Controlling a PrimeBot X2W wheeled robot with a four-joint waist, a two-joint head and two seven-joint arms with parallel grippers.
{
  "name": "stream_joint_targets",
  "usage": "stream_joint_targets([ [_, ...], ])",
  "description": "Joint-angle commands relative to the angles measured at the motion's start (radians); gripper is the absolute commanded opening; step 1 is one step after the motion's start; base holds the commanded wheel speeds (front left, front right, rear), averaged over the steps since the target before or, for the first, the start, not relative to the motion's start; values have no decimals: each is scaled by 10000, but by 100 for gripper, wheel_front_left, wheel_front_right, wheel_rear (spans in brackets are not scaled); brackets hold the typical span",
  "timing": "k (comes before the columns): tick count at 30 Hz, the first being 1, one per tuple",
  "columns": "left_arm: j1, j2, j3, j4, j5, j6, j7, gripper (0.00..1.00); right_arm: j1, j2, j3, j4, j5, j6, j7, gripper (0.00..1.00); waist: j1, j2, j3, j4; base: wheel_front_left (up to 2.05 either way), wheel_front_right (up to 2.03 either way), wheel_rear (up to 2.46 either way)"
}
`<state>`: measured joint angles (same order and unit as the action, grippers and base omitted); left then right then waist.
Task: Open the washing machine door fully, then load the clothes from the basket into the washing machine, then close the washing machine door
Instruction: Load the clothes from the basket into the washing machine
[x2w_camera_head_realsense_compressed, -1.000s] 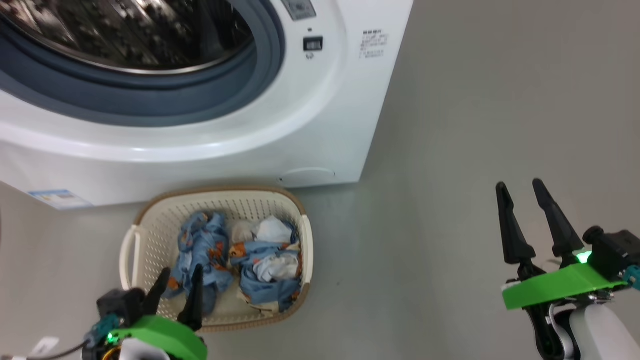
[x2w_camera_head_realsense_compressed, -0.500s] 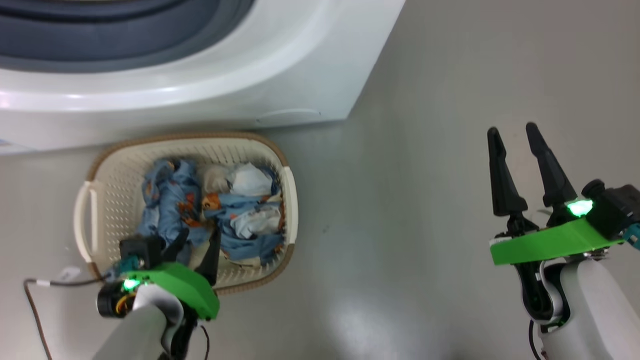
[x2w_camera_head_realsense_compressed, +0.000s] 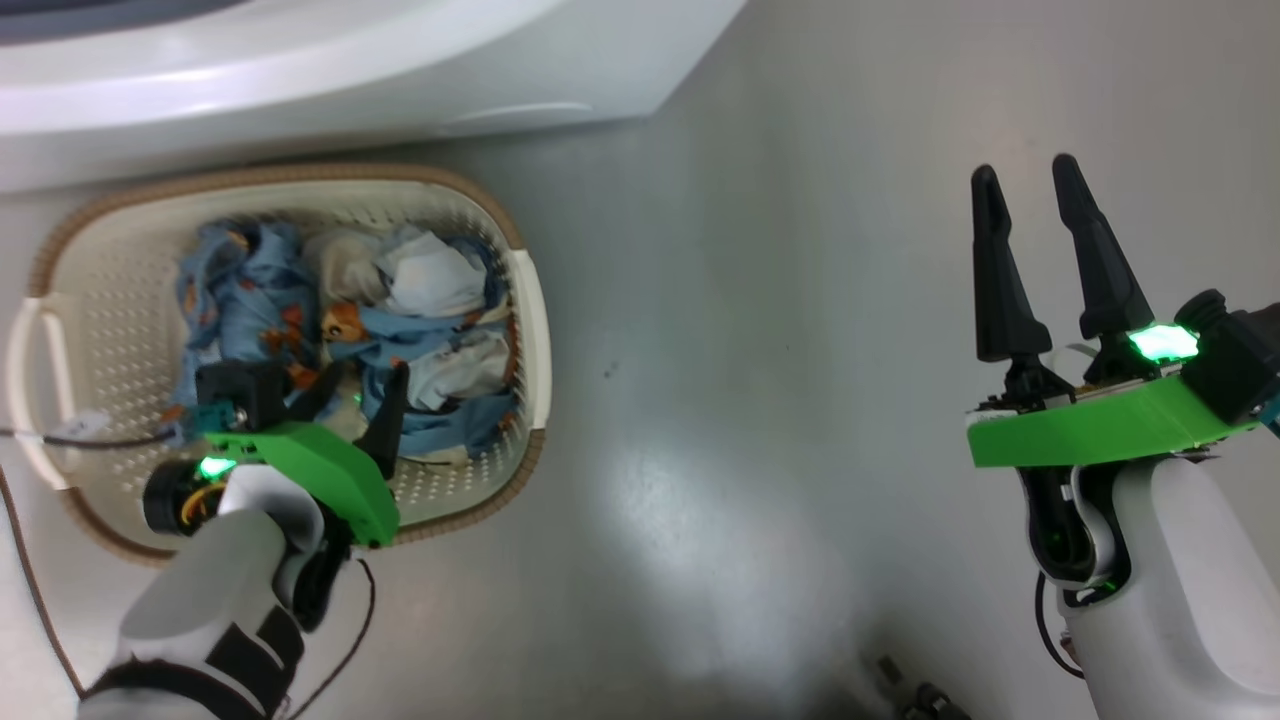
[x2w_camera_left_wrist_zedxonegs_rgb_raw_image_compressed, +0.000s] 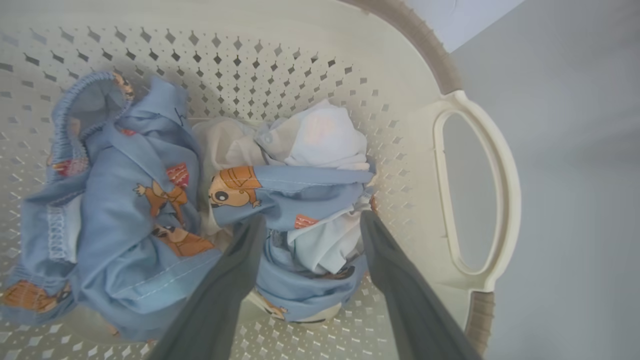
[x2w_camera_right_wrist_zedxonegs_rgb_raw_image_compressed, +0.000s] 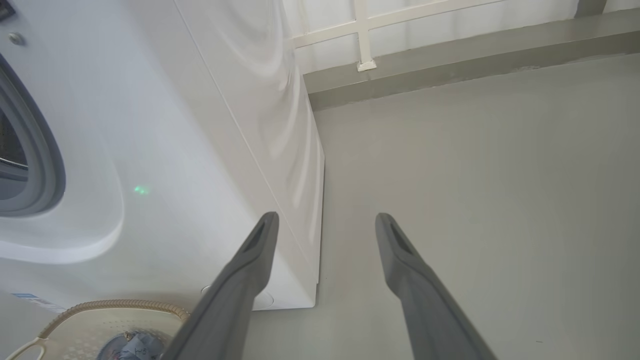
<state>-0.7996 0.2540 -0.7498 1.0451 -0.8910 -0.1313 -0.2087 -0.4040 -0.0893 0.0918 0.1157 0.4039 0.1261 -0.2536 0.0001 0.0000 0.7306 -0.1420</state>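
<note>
The left gripper (x2w_camera_left_wrist_zedxonegs_rgb_raw_image_compressed: 313, 220) hung above the basket (x2w_camera_head_realsense_compressed: 530, 300), its jaws spread wide and empty on either side of a bunched fold of the clothes (x2w_camera_left_wrist_zedxonegs_rgb_raw_image_compressed: 300, 185), apparently lined up to pinch it. The right gripper (x2w_camera_head_realsense_compressed: 1025, 170) hovered well apart over bare floor (x2w_camera_head_realsense_compressed: 760, 300), jaws likewise spread and empty, probably to keep clear. The washing machine (x2w_camera_head_realsense_compressed: 300, 70) stood just beyond the basket, ahead of the left jaws.

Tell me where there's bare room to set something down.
Widest free patch: the floor between the basket and the right gripper. Inside the basket, the bottom by its left handle is bare. Crowded: the basket's middle and right, heaped with clothes under the left gripper, and the strip against the washing machine.
</note>
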Motion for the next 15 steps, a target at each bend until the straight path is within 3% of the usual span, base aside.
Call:
stream_joint_targets([
  [1, -105, 428, -34, 25, -171, 6, 89, 100, 24, 96, 256, -277, -100, 46, -82, 100, -1, 0, 583, -363, 0, 0, 0],
  [15, -866, 1281, -1727, 234, -1171, 6, 606, 100, -119, 343, 477, -452, -24, 46, -82, 100, -1, 0, 1173, -1089, 0, 0, 0],
])
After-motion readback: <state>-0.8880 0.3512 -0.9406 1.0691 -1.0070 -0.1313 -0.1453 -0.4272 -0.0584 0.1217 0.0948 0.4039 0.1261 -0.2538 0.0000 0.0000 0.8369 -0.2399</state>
